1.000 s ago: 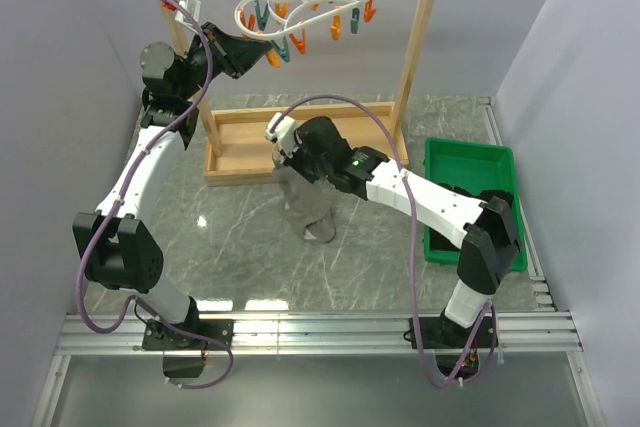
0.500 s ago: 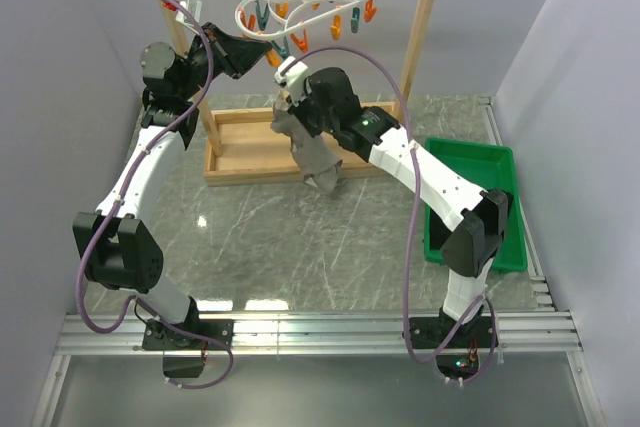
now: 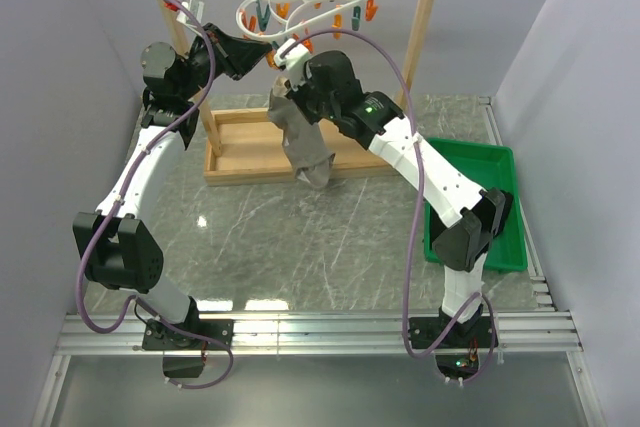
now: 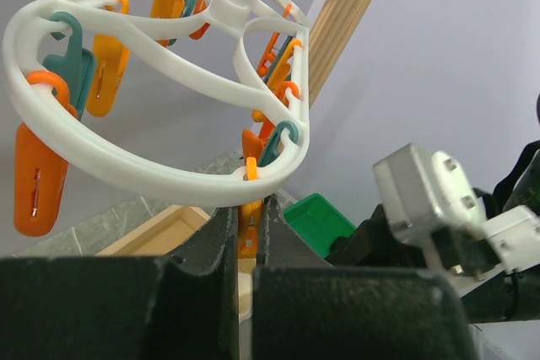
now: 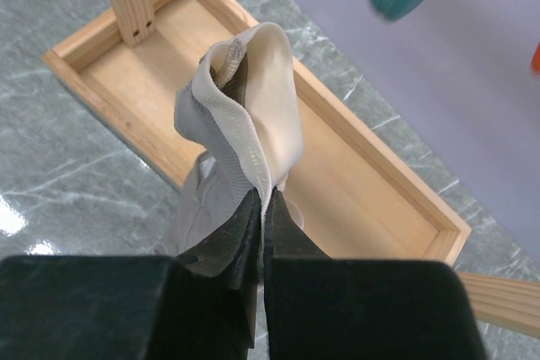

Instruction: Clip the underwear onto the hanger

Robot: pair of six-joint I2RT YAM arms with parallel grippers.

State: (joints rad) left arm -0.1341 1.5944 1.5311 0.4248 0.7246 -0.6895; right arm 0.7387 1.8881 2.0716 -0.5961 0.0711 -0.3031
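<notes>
The white oval hanger (image 3: 305,2) with orange and teal clothespins hangs from the wooden rack's top bar; it fills the left wrist view (image 4: 160,124). My left gripper (image 3: 268,51) is shut on an orange clothespin (image 4: 250,223) at the hanger's lower left. My right gripper (image 3: 286,97) is shut on the beige waistband of the taupe underwear (image 3: 305,147), held in the air just below the hanger. In the right wrist view the gripper (image 5: 263,201) pinches the waistband (image 5: 253,107), which stands up above the jaws.
The wooden rack (image 3: 425,47) stands on a wooden tray base (image 3: 240,152) at the back of the marble table. A green bin (image 3: 500,172) with dark cloth sits at the right. Grey walls close in both sides.
My right gripper has lifted the underwear off the table, up and back to just under the hanger. The left gripper has stayed at the clothespin.
</notes>
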